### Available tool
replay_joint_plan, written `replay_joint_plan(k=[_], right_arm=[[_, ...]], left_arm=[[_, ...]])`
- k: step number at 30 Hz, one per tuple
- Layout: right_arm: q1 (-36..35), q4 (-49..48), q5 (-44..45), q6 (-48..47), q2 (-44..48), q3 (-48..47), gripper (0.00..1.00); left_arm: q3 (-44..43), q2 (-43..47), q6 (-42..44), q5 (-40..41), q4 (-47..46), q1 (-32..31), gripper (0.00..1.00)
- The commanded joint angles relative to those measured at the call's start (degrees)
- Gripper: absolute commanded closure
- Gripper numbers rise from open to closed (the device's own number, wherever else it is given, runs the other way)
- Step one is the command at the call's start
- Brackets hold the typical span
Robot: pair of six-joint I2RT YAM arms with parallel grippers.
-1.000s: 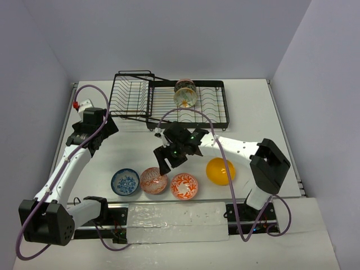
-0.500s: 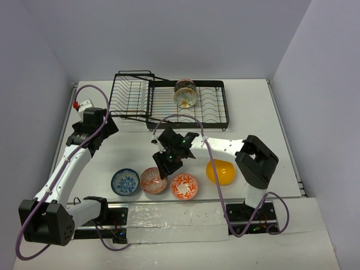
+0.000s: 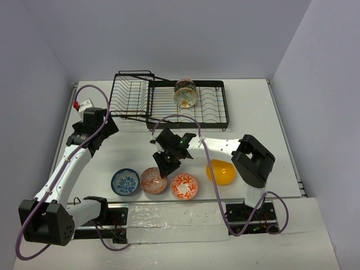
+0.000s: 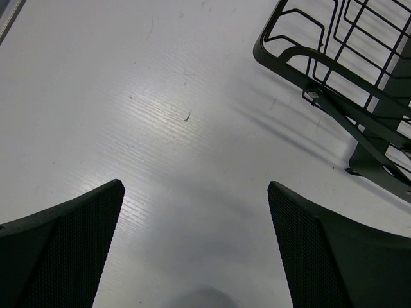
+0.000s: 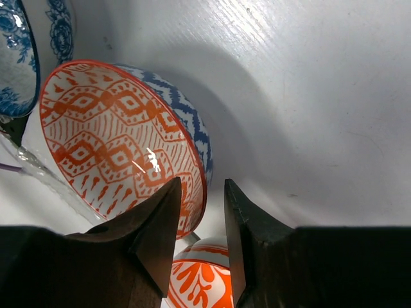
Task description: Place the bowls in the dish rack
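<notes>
White table: pink-red bowl rim between jaws of part-open right hand.

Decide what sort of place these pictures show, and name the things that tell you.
Probably a robotics lab bench, not a kitchen: a left arm and right arm bolted to a white table, blank walls around it, and a dish rack and bowls set out for practice.

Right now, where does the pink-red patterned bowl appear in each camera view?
Top external: the pink-red patterned bowl sits near the front edge, in the middle of a row of three bowls.
Left wrist: not in this picture.
Right wrist: large, left of centre.
Shared landmark: the blue patterned bowl, right beside it in both.
</notes>
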State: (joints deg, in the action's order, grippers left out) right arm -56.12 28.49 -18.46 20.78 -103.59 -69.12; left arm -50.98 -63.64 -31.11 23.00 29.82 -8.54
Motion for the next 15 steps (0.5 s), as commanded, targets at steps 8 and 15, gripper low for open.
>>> replay_joint_plan(k=[8, 15], right_arm=[[-0.5, -1.8, 1.4, 1.7, -1.3, -3.3, 0.68], [-0.5, -0.2, 1.9, 1.3, -1.8, -4.8, 0.86]], left_arm=[[-0.2, 1.1, -0.3, 0.4, -0.9, -0.3, 0.01], [-0.1, 1.1, -0.2, 0.2, -1.0, -0.4, 0.01]])
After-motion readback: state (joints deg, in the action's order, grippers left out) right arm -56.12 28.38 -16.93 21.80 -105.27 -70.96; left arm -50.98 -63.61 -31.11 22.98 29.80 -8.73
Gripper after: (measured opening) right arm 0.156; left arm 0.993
